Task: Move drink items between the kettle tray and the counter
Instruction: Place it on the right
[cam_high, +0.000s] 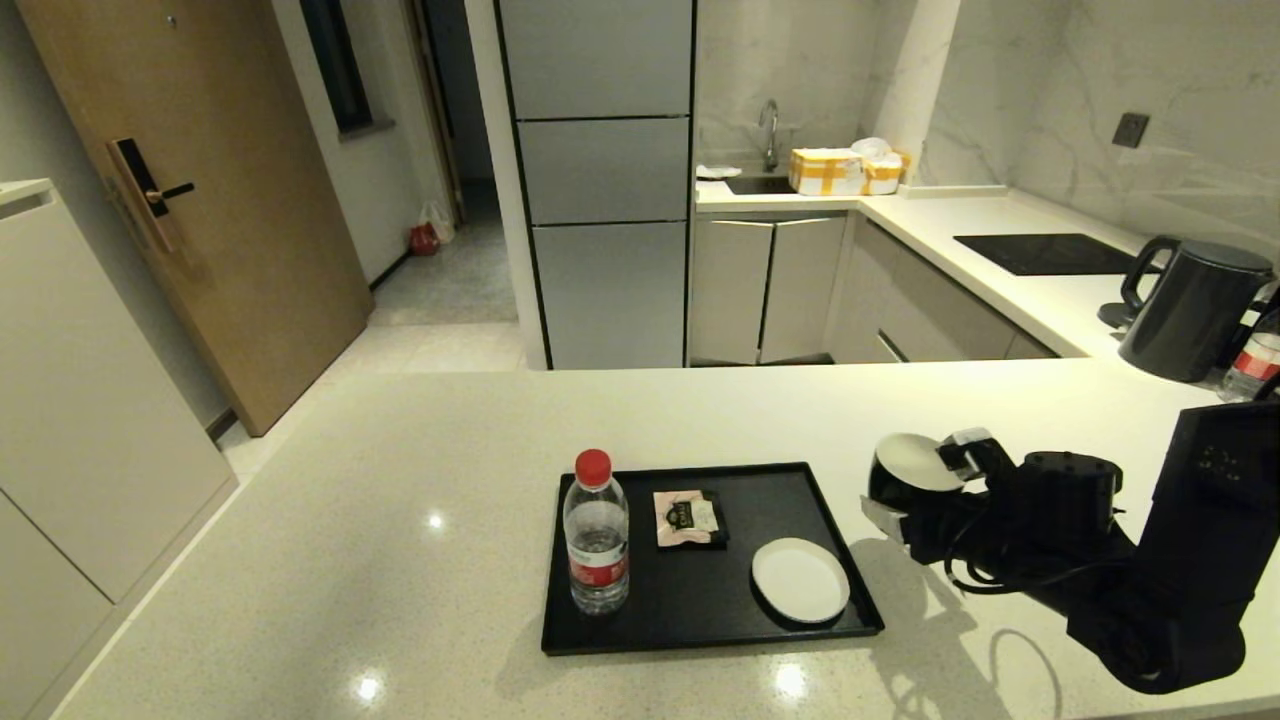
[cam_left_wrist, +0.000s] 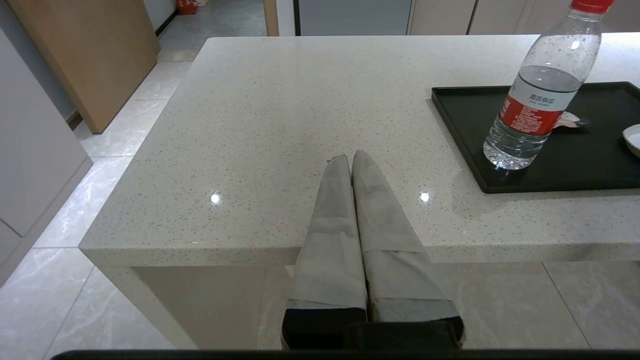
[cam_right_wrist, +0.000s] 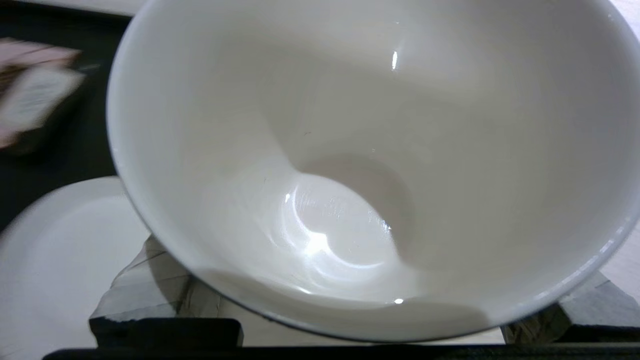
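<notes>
My right gripper (cam_high: 915, 480) is shut on the black cup (cam_high: 905, 472), which hangs tilted above the counter (cam_high: 400, 480), just right of the kettle tray (cam_high: 700, 600). The cup's white inside (cam_right_wrist: 350, 165) fills the right wrist view, with a finger (cam_right_wrist: 145, 295) on either side of it. The matte black tray lies mid-counter. My left gripper (cam_left_wrist: 350, 159) is shut and empty, parked over the counter's near edge, left of the tray (cam_left_wrist: 575, 165).
On the tray stand a red-capped water bottle (cam_high: 597, 535), a tea sachet (cam_high: 688, 518) and a white saucer (cam_high: 800, 579). A black kettle (cam_high: 1195, 310) and another bottle (cam_high: 1255, 365) stand far right. A black hob panel (cam_high: 1045, 253) lies on the far worktop.
</notes>
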